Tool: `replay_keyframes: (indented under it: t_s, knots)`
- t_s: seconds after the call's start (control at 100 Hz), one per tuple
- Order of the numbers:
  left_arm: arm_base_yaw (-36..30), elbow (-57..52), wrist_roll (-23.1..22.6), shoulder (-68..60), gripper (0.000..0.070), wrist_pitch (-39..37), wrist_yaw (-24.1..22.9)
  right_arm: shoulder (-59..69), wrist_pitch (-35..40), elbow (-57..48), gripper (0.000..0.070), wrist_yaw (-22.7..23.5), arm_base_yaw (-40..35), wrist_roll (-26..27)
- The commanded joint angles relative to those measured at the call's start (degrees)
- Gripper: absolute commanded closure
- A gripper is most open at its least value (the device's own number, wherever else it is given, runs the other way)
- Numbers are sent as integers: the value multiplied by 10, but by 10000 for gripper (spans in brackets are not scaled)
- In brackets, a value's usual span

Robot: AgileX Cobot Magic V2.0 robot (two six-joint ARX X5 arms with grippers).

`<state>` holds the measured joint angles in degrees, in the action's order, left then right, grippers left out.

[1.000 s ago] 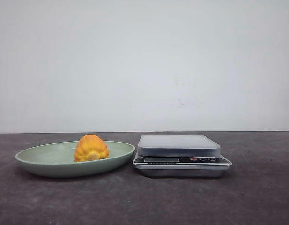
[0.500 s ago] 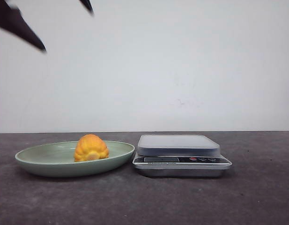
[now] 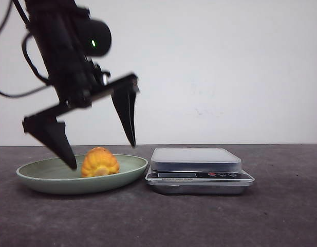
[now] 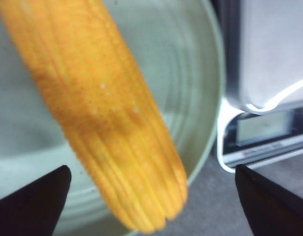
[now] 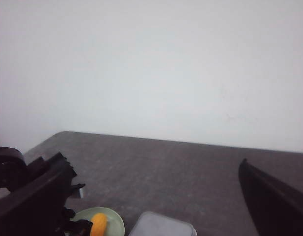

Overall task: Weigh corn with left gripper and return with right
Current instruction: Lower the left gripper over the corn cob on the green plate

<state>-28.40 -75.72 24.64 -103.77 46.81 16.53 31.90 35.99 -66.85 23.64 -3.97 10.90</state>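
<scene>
Dark grey matte tabletop (image 3: 281,221) fills the lower part of the front view, with a plain white wall behind it. At lower left sits a shallow oval pale green plate (image 3: 50,181), and on it, right of its centre, rests the stubby orange-yellow corn (image 3: 99,162) with ribbed kernel rows. Just right of the plate, nearly touching its rim, stands a silver digital kitchen scale with a flat grey platform (image 3: 196,159).

From the upper left of the frame the all-black left gripper (image 3: 101,154) with its green light reaches down, its two pointed fingers spread wide, one tip low at the left of the corn, the other raised at the upper right. Neither finger touches the cob.

The right gripper (image 5: 156,216) shows only in its own wrist view, fingers at the lower corners, wide apart, holding nothing.
</scene>
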Motion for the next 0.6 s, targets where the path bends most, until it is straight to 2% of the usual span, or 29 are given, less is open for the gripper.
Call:
replay_keyframes:
  t_s: [0.0,0.13,0.45,0.59]
  knots:
    - [-7,-7,5,-17,157,-6,-2,2,0,-11,11,-7,-5,-2]
    - [-9,-7,-2,-27,700,-16,-2,2,9,-11,11,-29,-15,-21]
    - [-10,-7,-31,-14,690,-23,1,2,18,-11,11,-73,-35,-54]
    - [-15,-8,-52,29,689,-28,3,2,18,-11,11,-77,-38,-62]
